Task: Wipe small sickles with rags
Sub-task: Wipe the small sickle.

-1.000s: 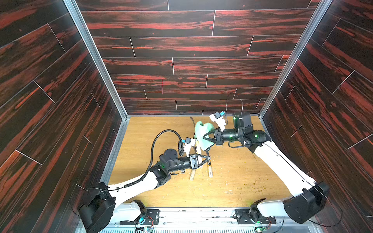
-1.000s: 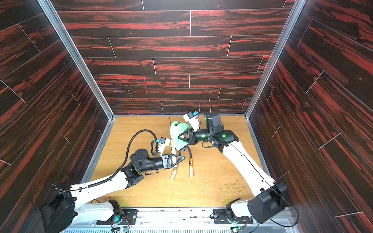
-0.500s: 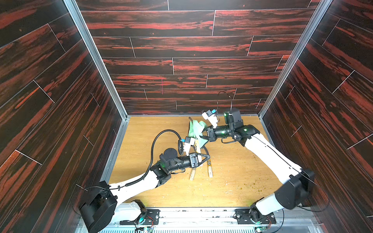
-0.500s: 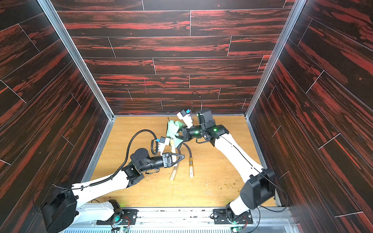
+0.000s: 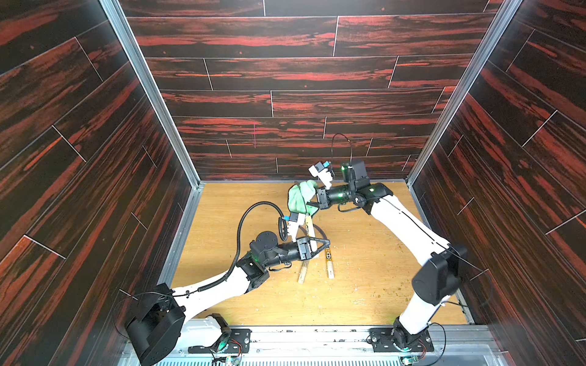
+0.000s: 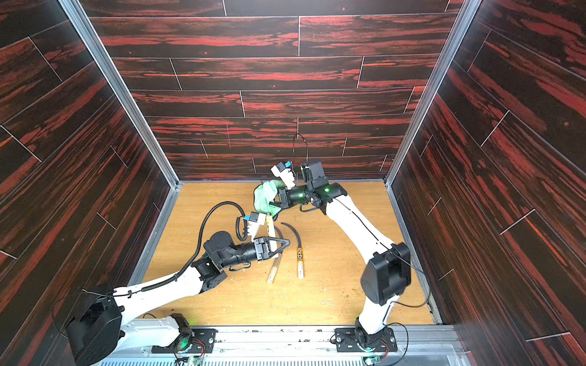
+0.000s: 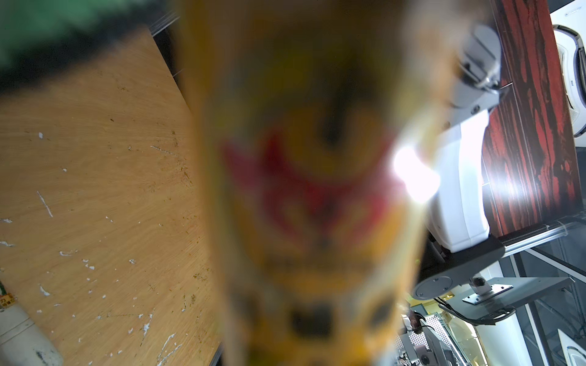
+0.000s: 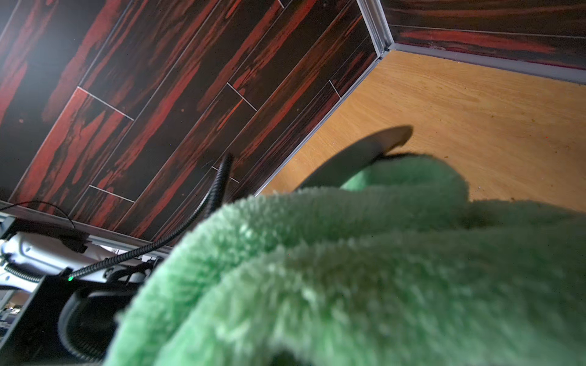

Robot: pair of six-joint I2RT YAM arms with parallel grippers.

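While rag (image 5: 299, 197) meets held sickle (image 5: 309, 225) near back wall (image 5: 285, 164) — others (image 5: 330, 269) lie mid-table.

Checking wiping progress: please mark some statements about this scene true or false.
The right gripper's jaws are shut on the green rag. True.
All three sickles lie on the table. False: only the banded sickle and plain sickle lie on the table; the left gripper holds the third sickle.
The rag covers part of the third sickle's blade. True.
The lying sickles' handles point at the back wall. False: their blades face the back wall.

Wood tabletop (image 5: 364, 285), 2 small sickles (image 5: 329, 266) near ctr
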